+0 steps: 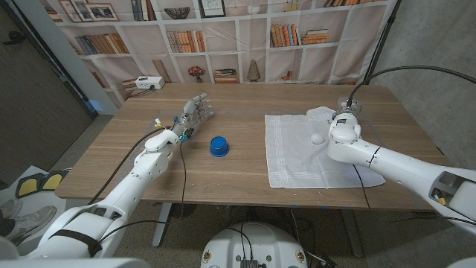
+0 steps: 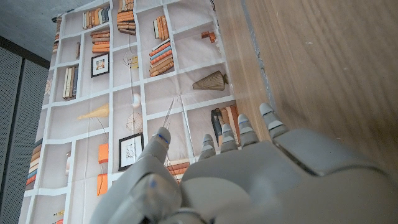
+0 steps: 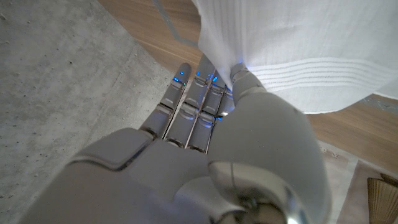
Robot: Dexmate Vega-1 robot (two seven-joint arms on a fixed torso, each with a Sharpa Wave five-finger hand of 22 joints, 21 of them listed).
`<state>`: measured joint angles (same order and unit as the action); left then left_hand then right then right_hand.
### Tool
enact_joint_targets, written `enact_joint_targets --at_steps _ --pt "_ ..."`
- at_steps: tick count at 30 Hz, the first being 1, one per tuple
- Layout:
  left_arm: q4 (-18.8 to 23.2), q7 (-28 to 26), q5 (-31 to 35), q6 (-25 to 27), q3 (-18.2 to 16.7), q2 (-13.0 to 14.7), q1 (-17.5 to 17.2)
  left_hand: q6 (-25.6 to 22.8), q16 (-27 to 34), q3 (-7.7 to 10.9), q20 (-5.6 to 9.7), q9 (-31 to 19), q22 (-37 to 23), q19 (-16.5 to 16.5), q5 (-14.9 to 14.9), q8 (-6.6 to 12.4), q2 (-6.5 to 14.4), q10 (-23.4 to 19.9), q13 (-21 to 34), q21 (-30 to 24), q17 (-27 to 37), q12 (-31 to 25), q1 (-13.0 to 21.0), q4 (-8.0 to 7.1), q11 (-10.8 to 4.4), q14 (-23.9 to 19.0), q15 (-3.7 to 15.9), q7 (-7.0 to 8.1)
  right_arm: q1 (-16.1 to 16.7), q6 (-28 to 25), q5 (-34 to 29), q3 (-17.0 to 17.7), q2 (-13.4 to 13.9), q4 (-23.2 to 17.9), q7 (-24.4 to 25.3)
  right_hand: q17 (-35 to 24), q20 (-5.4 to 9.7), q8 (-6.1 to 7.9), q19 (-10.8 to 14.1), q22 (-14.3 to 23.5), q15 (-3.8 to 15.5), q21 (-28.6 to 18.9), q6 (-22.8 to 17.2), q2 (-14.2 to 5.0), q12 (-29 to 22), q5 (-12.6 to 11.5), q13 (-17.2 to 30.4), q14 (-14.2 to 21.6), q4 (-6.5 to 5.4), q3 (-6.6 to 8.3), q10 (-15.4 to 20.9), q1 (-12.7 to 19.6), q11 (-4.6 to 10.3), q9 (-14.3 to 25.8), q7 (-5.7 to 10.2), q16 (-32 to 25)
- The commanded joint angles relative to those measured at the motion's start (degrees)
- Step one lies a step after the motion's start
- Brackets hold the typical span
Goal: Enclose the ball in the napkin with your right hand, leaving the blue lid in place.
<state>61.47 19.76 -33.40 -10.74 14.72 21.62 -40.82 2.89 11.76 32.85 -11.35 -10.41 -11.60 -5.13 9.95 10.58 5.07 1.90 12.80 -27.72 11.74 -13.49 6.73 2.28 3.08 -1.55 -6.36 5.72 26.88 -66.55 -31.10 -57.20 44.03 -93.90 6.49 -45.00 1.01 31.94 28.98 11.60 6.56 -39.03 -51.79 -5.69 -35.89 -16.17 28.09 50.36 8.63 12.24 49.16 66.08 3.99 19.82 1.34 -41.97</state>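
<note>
Bookshelf backdrop is hanging behind our counter (image 1: pixel 223 167). Our right hand (image 1: pixel 343 119) fingers (image 3: pixel 186 102) are pinching the napkin (image 1: pixel 294 152) corner, lifting it; the ball (image 1: pixel 317 138) is lying just beside them. Our left hand (image 1: pixel 195 112) fingers (image 2: pixel 239 134) are spread, released, with the blue lid (image 1: pixel 218 146) near them.

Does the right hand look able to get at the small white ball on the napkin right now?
Probably yes. The right hand holds up a corner of the white cloth napkin, and the small white ball lies uncovered just beside it.

Left hand (image 1: pixel 195 112) open, right hand (image 1: pixel 343 121) gripping cloth
</note>
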Motion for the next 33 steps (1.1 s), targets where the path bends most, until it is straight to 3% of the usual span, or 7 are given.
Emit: enact_joint_targets --at_steps 1,8,16,27,33 --pt "-0.5 1.6 -0.1 0.3 0.4 -0.1 0.6 0.3 0.3 0.48 -0.38 0.1 -0.2 0.3 -0.1 0.23 0.3 0.5 0.1 0.3 -0.1 0.1 -0.4 0.12 0.17 -0.4 -0.06 0.35 4.2 -3.2 -3.4 1.2 4.4 -12.5 -1.2 -0.3 -0.03 5.54 0.3 0.0 5.87 -0.4 -2.7 -0.26 -0.6 -0.3 0.5 0.7 -0.09 -0.29 0.6 0.6 -0.27 7.0 1.91 0.1" --pt "-1.3 2.9 -0.2 0.0 0.6 0.0 1.1 0.2 0.2 0.55 -0.4 0.1 -0.2 0.3 0.0 0.26 0.4 0.5 0.1 0.3 -0.1 0.0 -0.4 0.15 0.2 -0.3 -0.05 0.27 3.4 -7.1 -5.0 -2.0 6.7 -17.5 -6.5 -0.7 -0.12 6.23 0.3 0.0 5.86 -0.6 -3.0 -0.02 -1.1 -0.3 0.8 1.4 -0.1 -0.39 1.3 0.6 -0.4 7.4 1.6 0.1" --pt "-1.8 4.3 -0.2 -0.2 0.8 0.3 1.5 0.2 0.2 0.64 -0.34 0.1 -0.2 0.3 0.0 0.25 0.4 0.5 0.1 0.3 -0.1 0.1 -0.3 0.2 0.21 -0.4 -0.05 0.31 4.5 -10.4 -4.9 -3.1 8.4 -22.9 -7.4 -1.0 -0.14 6.54 0.1 -0.1 5.8 -0.8 -2.8 0.0 -0.7 -0.4 0.4 1.3 -0.14 -0.31 1.1 0.7 -0.55 7.7 1.62 0.5" --pt "-2.6 6.0 -0.5 -0.5 0.8 0.5 2.0 0.1 0.2 0.74 -0.32 0.1 -0.2 0.4 0.0 0.27 0.5 0.5 0.1 0.4 -0.1 0.1 -0.3 0.27 0.23 -0.4 -0.1 0.24 8.1 -8.4 1.6 1.7 9.4 -29.9 -5.5 -1.1 -0.1 6.97 0.1 -0.2 5.96 -1.1 -2.7 -0.1 -0.3 -0.5 -0.3 1.4 -0.14 -0.09 1.3 1.0 -0.89 8.0 1.48 1.1" --pt "-2.3 6.4 -0.8 -0.3 0.6 0.9 1.5 0.1 0.2 0.78 -0.36 0.1 -0.2 0.4 0.0 0.28 0.5 0.5 0.1 0.4 -0.1 0.1 -0.3 0.29 0.1 -0.4 -0.09 0.26 6.5 -8.6 4.5 0.9 9.8 -31.6 -7.6 -1.2 -0.1 7.19 0.2 -0.2 6.05 -1.3 -2.6 -0.14 -0.1 -0.5 -0.7 1.6 -0.11 0.06 1.4 1.1 -1.05 8.1 1.45 1.5"
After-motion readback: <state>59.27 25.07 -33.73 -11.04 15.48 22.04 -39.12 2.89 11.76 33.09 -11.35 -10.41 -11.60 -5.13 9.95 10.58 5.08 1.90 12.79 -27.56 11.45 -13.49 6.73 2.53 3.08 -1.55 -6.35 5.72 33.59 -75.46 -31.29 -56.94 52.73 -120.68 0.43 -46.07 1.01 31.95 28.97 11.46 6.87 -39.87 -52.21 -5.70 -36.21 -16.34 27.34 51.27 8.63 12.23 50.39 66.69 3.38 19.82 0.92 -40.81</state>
